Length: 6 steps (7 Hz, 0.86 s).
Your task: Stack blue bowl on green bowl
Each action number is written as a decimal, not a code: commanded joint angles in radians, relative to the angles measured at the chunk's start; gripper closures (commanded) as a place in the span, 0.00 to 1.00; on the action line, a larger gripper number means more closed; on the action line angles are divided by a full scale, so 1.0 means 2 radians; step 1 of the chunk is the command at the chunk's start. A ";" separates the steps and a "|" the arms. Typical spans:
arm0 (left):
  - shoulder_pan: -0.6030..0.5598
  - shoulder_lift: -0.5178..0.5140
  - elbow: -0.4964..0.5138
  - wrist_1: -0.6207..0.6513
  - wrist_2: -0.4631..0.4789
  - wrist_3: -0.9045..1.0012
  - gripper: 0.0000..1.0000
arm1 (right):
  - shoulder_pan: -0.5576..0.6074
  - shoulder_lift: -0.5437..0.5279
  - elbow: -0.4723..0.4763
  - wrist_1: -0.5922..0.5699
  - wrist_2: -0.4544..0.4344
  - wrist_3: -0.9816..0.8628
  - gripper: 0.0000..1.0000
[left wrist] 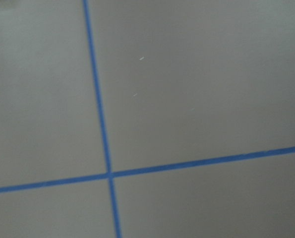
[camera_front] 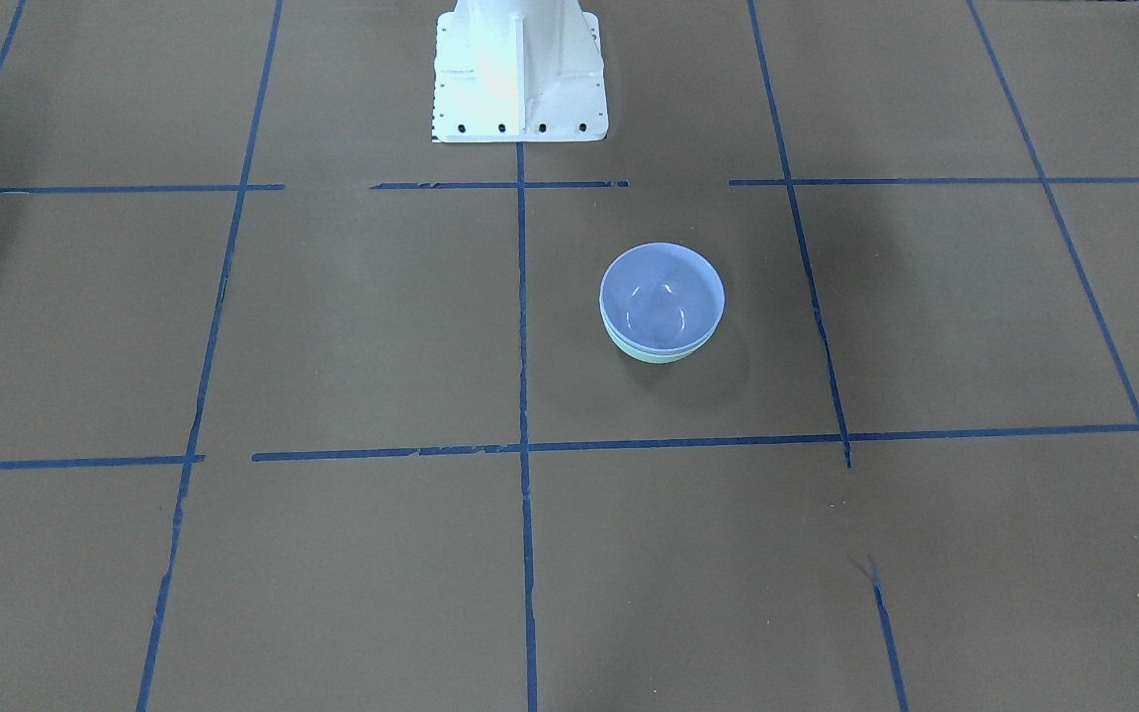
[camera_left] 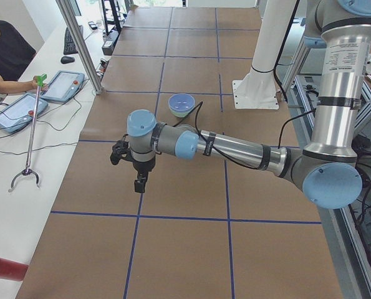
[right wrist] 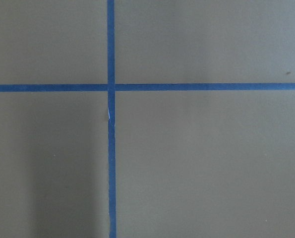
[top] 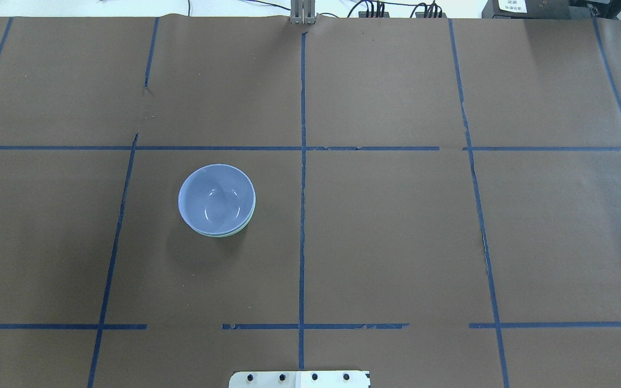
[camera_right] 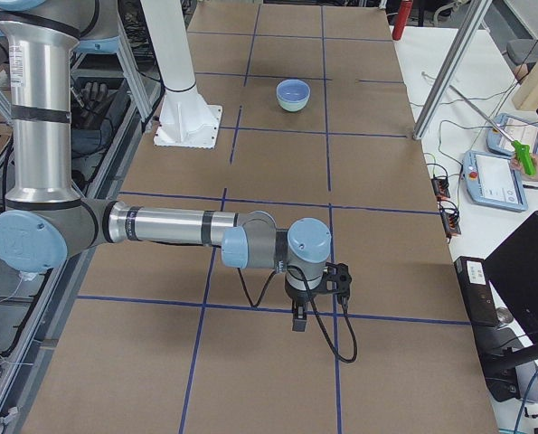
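The blue bowl (camera_front: 661,295) sits nested inside the green bowl (camera_front: 663,357) on the brown table, left of the centre line in the overhead view, where the blue bowl (top: 216,198) hides all but a mint sliver of the green bowl (top: 229,235). No gripper shows in the overhead or front views. My left gripper (camera_left: 139,184) hangs over the table far from the bowls, at the table's left end. My right gripper (camera_right: 299,322) hangs at the table's right end. I cannot tell whether either is open or shut. Both wrist views show only paper and tape.
Blue tape lines (top: 302,161) divide the brown paper table cover into squares. The white robot base (camera_front: 520,69) stands at the table's near edge. An operator with tablets (camera_left: 20,109) and a grabber stick sits at the side bench.
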 commanded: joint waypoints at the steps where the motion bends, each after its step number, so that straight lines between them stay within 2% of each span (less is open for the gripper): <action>1: -0.020 0.049 0.012 -0.010 -0.029 0.021 0.00 | 0.000 0.000 0.000 0.000 0.000 0.000 0.00; 2: -0.025 0.073 0.008 -0.017 -0.028 0.021 0.00 | 0.000 0.000 0.000 0.000 0.000 0.000 0.00; 6: -0.036 0.077 0.012 -0.022 -0.022 0.020 0.00 | 0.000 0.000 0.000 0.000 0.000 0.001 0.00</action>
